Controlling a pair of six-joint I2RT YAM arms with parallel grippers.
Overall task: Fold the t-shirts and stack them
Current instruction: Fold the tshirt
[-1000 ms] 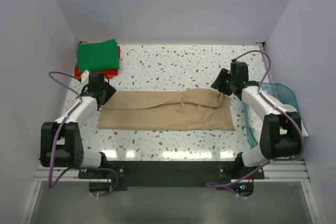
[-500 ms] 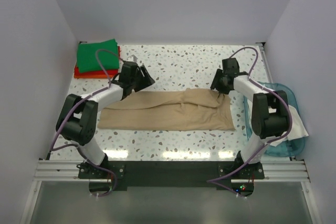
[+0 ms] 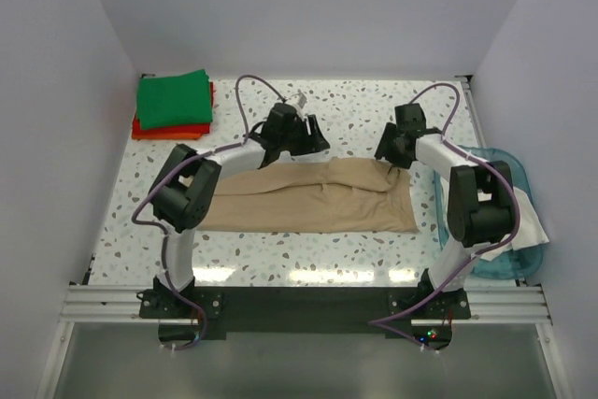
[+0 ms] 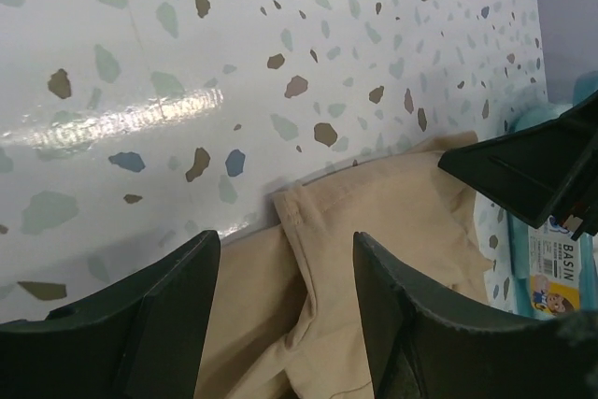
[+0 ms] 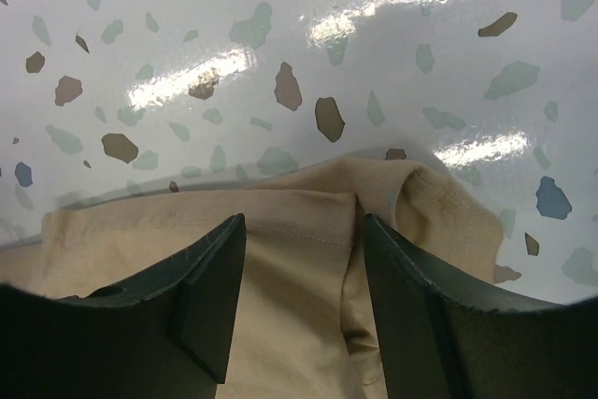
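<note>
A tan-beige t-shirt (image 3: 308,198) lies on the table, folded into a long flat strip. My left gripper (image 3: 315,139) hovers open over the middle of its far edge. In the left wrist view the left gripper (image 4: 285,320) straddles a seam of the tan cloth (image 4: 374,221) without pinching it. My right gripper (image 3: 386,152) is open over the strip's far right corner. In the right wrist view the right gripper (image 5: 304,296) has a cloth ridge (image 5: 299,221) between its spread fingers. A bright green t-shirt (image 3: 173,98) rests folded on a red-orange one (image 3: 168,130) at the far left.
A translucent blue tub (image 3: 505,158) stands at the right table edge with whitish cloth (image 3: 530,220) in it. Its label (image 4: 561,268) shows in the left wrist view. White walls enclose the table on three sides. The two grippers are close together along the shirt's far edge.
My left arm swung from the shirt's left end to the middle of its far edge. The right gripper lowered slightly over the far right corner. Both pairs of jaws spread wider.
</note>
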